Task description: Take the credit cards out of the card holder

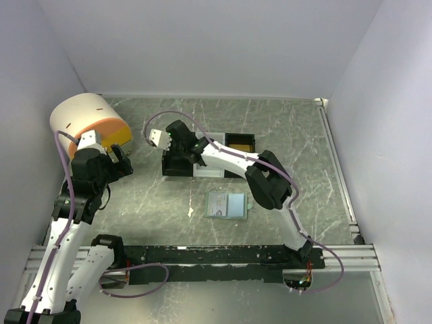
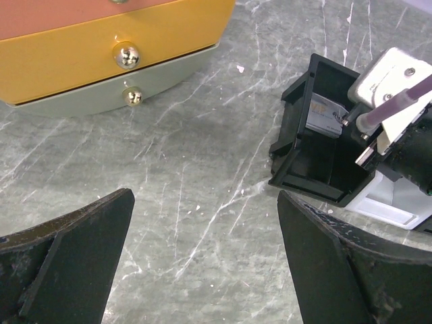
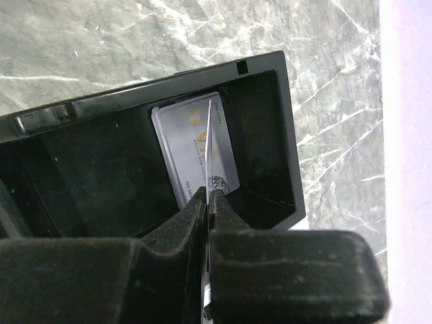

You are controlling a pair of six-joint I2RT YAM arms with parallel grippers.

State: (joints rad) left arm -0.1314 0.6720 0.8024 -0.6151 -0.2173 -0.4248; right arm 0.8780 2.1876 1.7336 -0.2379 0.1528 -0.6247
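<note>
1. Wide apart and empty, the left jaws on the white-and-black left arm (image 1: 88,182) hang over the bare grey marbled stone surface (image 2: 202,169). The orange and grey-green drawer box with brass knobs (image 2: 81,67) sits beyond them. They are well apart from everything the task concerns.
2. The right jaws, on the white-and-black right arm (image 1: 229,158), are pinched tight on the near short end of a thin pale rectangular plastic credit card (image 3: 212,142). It shows edge-on in the right wrist view. Its long axis runs straight out from the fingertips into the leftmost black compartment (image 3: 283,135) of the black-and-white three-compartment plastic tray (image 1: 210,172).
3. A second credit card (image 3: 182,148), grey-white with a small gold mark, leans face-out against that compartment's far wall, just beside the held one. I cannot tell whether they touch.
4. Since the held card seems to sit within the compartment walls, parting the right jaws should drop it beside the other.
5. The small flat pale blue-green bifold card holder (image 1: 226,204) lies open on the surface, apart from the tray. It is to the right of the right jaws and back towards the arm bases, its long axis running across the surface. The right arm is the nearer. Whether cards remain inside is too small to tell.
</note>
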